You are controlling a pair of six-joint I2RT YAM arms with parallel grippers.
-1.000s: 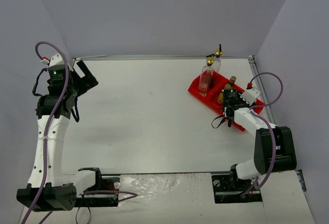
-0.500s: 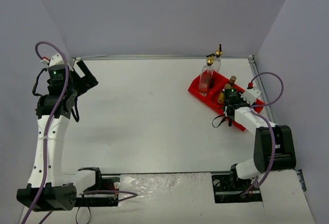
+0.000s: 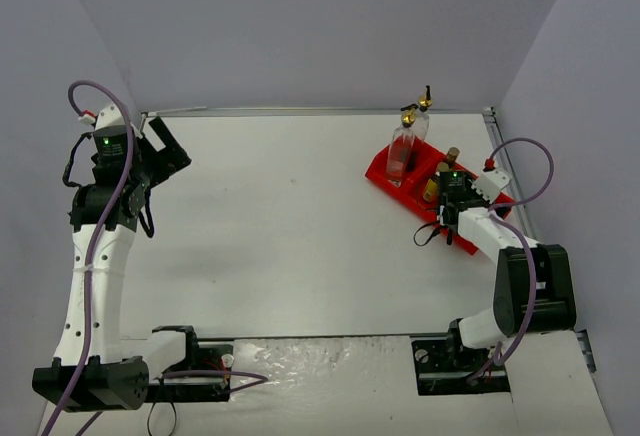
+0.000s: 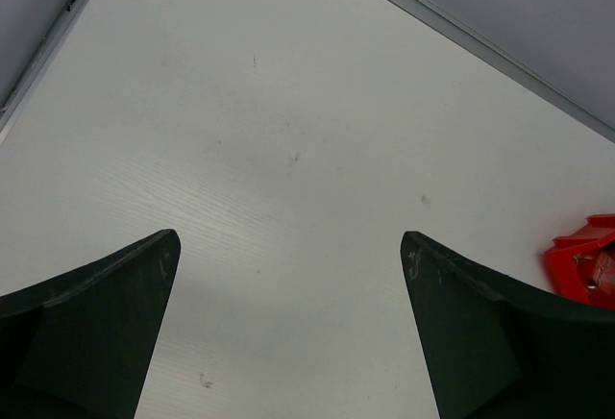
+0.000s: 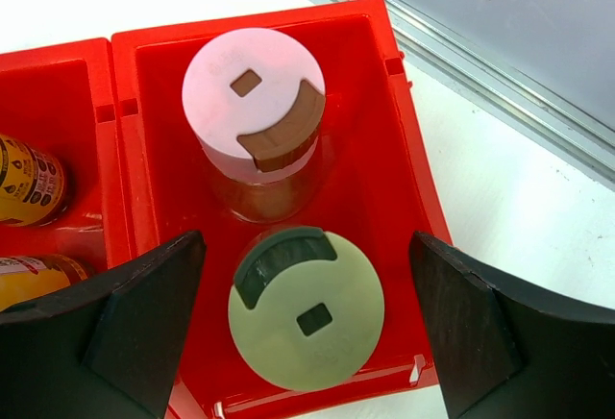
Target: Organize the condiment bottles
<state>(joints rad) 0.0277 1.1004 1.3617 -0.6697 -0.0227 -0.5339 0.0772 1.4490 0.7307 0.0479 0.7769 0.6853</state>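
- Right gripper [image 5: 306, 241] sits slightly farther right over the red tray [image 5: 370, 131] than one second ago; the left arm is unchanged.
- Right fingers are spread wide and grip nothing. They hang above the cream bottle [image 5: 307, 318].
- The pink bottle [image 5: 252, 92] stands just beside the cream one, in the same compartment.
- Two amber bottles [image 5: 29, 179] occupy the adjacent compartment.
- Two tall glass bottles [image 3: 402, 151] stand upright at the tray's far end.
- Left gripper [image 4: 288, 236] is spread wide and empty, above the table [image 3: 280, 216] and well apart from the tray.
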